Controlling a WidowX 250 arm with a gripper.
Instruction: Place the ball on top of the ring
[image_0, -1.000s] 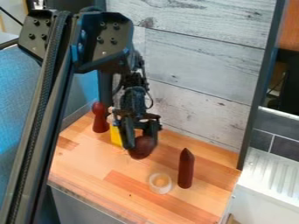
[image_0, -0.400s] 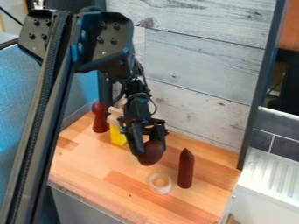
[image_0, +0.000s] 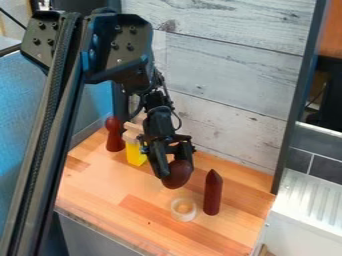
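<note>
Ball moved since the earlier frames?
Yes. The ball has shifted right and slightly down in view, closer to the pointed peg, which hasn't moved.

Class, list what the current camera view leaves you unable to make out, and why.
- Far side of the ball: turned away from the camera.
- Whether the ball clears the table: the slanted angle doesn't settle it.
- Whether the ring's hole goes right through: too small to tell.
- Rest of the white ribbed surface: cut off by the right edge.
</note>
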